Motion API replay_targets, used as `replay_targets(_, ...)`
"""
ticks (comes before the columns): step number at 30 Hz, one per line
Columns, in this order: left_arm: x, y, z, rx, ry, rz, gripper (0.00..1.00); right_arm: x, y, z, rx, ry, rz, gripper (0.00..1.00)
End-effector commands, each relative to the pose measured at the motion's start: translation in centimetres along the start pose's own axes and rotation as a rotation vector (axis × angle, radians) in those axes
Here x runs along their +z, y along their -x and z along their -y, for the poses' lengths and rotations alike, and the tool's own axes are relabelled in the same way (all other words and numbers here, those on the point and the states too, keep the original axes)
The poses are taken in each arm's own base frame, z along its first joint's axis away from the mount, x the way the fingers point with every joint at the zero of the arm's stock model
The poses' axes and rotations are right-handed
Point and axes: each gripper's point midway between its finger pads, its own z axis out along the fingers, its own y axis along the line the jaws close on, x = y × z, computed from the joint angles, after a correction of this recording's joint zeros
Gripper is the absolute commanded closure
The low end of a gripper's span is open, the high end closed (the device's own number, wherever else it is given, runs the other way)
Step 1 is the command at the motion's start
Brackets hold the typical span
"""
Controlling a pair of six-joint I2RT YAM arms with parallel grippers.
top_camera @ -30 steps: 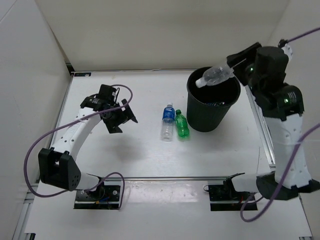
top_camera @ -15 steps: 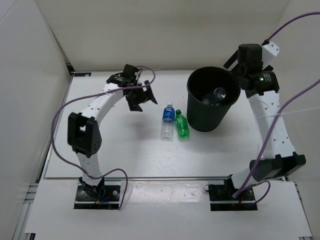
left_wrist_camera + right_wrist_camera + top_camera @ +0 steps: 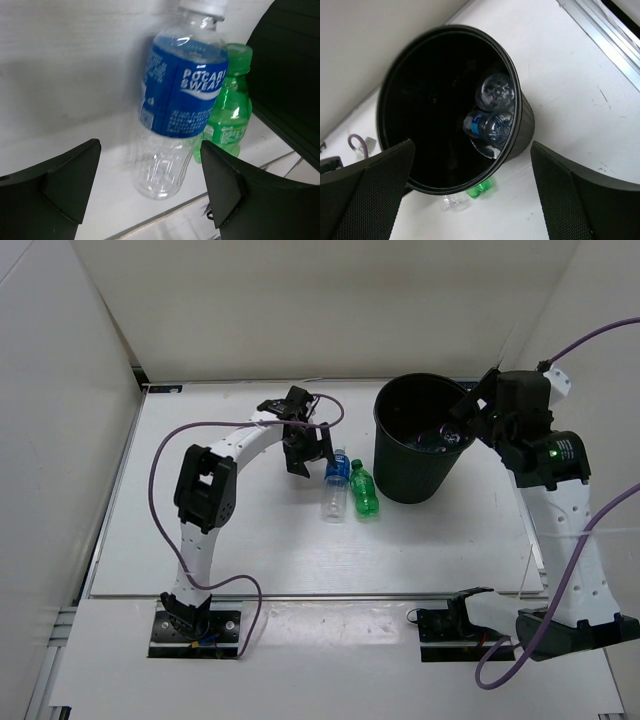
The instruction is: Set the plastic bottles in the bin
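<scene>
Two plastic bottles lie side by side on the table left of the bin (image 3: 410,475): a clear one with a blue label (image 3: 335,485) and a green one (image 3: 364,490). My left gripper (image 3: 315,455) is open just above the clear bottle. In the left wrist view the clear bottle (image 3: 180,100) lies between my spread fingers, untouched, beside the green one (image 3: 227,120). My right gripper (image 3: 462,420) hangs open and empty over the bin's right rim. Two more bottles (image 3: 495,92) (image 3: 490,127) lie inside the bin (image 3: 522,125).
The bin's black wall (image 3: 290,75) stands just right of the green bottle. A metal rail (image 3: 300,595) runs along the table's near edge, and white walls close in the left, back and right sides.
My right gripper opened and dropped a clear bottle into the bin. My left arm swung right across the table to the blue-labelled bottle, its fingers narrowing a little.
</scene>
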Motion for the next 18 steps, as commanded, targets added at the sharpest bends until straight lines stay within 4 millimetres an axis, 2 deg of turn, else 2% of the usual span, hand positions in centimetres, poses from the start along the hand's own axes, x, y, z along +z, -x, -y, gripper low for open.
replay_targets(1, -0.2, 0.7, 2.8, 0.055, -0.074, 0.024, 0.09, 0.0, -0.7, 0.2, -0.022, -0.001, -0.025, 0.00)
replay_targets(6, 1.4, -0.1, 3.4, 0.067, -0.089, -0.011, 0.08, 0.3, -0.8, 0.7, -0.038, -0.026, -0.018, 0.00)
replay_targets(9, 3.0, -1.4, 3.4, 0.072, -0.088, -0.061, 0.08, 0.0, -0.6, 0.8, -0.034, -0.020, -0.012, 0.00)
replay_targets(11, 3.9, -2.2, 2.9, 0.064, -0.090, -0.093, 0.15, 0.2, -0.8, 1.1, -0.038, -0.034, -0.011, 0.00)
replay_targets(13, 4.4, -2.7, 2.5, 0.056, -0.085, -0.116, 0.25, -0.1, -0.5, 1.2, -0.035, -0.035, 0.001, 0.00)
replay_targets(14, 4.2, -2.9, 2.3, 0.065, -0.084, -0.116, 0.37, 0.1, -0.8, 1.3, -0.029, -0.041, -0.005, 0.00)
replay_targets(15, 4.1, -3.1, 2.2, 0.061, -0.078, -0.124, 0.40, 0.3, -1.1, 1.5, -0.033, -0.046, -0.011, 0.00)
replay_targets(18, 2.0, -2.1, 2.5, 0.073, -0.045, -0.062, 0.43, -0.1, -0.8, 1.8, -0.010, -0.061, 0.005, 0.00)
